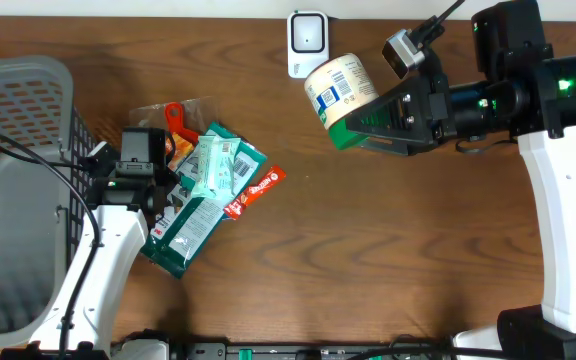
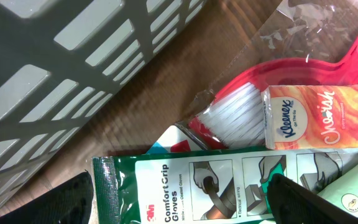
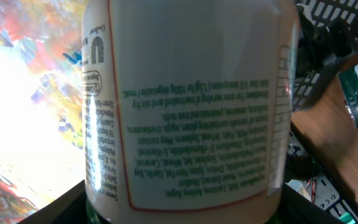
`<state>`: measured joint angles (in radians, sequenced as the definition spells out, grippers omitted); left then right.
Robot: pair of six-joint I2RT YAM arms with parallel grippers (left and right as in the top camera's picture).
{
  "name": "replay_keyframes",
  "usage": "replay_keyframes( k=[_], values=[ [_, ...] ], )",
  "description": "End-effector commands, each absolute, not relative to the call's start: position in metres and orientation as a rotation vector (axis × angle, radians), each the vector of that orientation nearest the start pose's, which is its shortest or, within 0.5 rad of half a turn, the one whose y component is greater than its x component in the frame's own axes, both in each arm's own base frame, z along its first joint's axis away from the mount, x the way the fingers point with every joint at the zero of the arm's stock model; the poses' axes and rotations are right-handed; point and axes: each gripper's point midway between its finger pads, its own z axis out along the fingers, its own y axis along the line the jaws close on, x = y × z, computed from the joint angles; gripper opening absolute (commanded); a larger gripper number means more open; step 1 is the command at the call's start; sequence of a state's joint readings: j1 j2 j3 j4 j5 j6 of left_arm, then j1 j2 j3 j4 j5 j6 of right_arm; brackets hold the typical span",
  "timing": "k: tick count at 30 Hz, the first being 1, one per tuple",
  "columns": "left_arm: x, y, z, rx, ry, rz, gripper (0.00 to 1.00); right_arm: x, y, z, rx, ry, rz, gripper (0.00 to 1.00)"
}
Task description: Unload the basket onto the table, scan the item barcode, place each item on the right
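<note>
A: Where is the jar [image 1: 340, 95] right now?

B: It is up off the table on the far side, just right of the white scanner [image 1: 307, 40]. The right gripper [image 1: 376, 118] pinches it by the green lid, and the jar is tipped onto its side.

A: What would make the scan go well?

B: Probably turning the jar until the barcode faces the scanner's window, then holding it close and steady. The wrist view shows only small print, but the overhead view shows the barcode on the face turned up.

A: And the other arm?

B: The left gripper [image 1: 140, 160] hangs with its fingers spread wide, holding nothing. It is over the pile on the left: a pack of gloves [image 2: 166, 193], a tissue pack [image 2: 319, 118], a red brush [image 2: 241, 102] in clear wrap and a pack of wipes [image 1: 218, 165].

A: Is anything in the way?

B: Nothing lies between the jar and the scanner. The grey basket [image 1: 18, 100] sits at the far left, well apart from both.
</note>
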<state>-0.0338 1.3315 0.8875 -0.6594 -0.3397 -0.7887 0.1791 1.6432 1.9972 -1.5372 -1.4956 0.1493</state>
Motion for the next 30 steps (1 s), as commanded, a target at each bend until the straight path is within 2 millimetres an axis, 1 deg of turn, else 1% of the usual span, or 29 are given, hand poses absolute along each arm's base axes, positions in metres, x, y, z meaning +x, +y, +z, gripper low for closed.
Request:
replay_keyframes(
  k=[1, 3, 6, 7, 9, 11, 13, 17, 20, 22, 25, 28, 30],
  values=[
    [0.308, 0.051, 0.103, -1.084, 2.357, 0.185, 0.89, 0.233, 0.218, 0.456, -0.515, 2.13, 2.12, 0.54],
    [0.308, 0.051, 0.103, -1.084, 2.357, 0.186, 0.89, 0.236, 0.219, 0.451, -0.512, 2.155, 2.075, 0.55],
    [0.308, 0.051, 0.103, -1.084, 2.356, 0.185, 0.89, 0.245, 0.218, 0.438, -0.516, 2.206, 1.948, 0.55],
    [0.308, 0.051, 0.103, -1.084, 2.356, 0.185, 0.89, 0.248, 0.218, 0.434, -0.523, 2.215, 1.902, 0.58],
    [0.308, 0.051, 0.103, -1.084, 2.356, 0.185, 0.89, 0.258, 0.217, 0.425, -0.567, 2.215, 1.78, 0.6],
    [0.308, 0.051, 0.103, -1.084, 2.355, 0.187, 0.89, 0.267, 0.214, 0.412, -0.548, 2.267, 1.661, 0.6],
    [0.308, 0.053, 0.104, -1.085, 2.349, 0.202, 0.89, 0.278, 0.21, 0.401, -0.567, 2.287, 1.525, 0.6],
    [0.307, 0.057, 0.105, -1.086, 2.338, 0.226, 0.89, 0.293, 0.201, 0.386, -0.568, 2.325, 1.341, 0.58],
    [0.307, 0.057, 0.105, -1.087, 2.338, 0.226, 0.89, 0.309, 0.19, 0.373, -0.543, 2.362, 1.167, 0.57],
    [0.307, 0.057, 0.105, -1.087, 2.338, 0.226, 0.89, 0.321, 0.179, 0.364, -0.51, 2.395, 1.026, 0.57],
    [0.307, 0.057, 0.105, -1.087, 2.338, 0.225, 0.89, 0.339, 0.157, 0.349, -0.442, 2.446, 0.786, 0.57],
    [0.307, 0.057, 0.105, -1.087, 2.338, 0.225, 0.89, 0.351, 0.14, 0.341, -0.401, 2.467, 0.604, 0.57],
    [0.308, 0.056, 0.105, -1.086, 2.335, 0.224, 0.89, 0.358, 0.133, 0.339, -0.387, 2.464, 0.508, 0.56]
  ],
)
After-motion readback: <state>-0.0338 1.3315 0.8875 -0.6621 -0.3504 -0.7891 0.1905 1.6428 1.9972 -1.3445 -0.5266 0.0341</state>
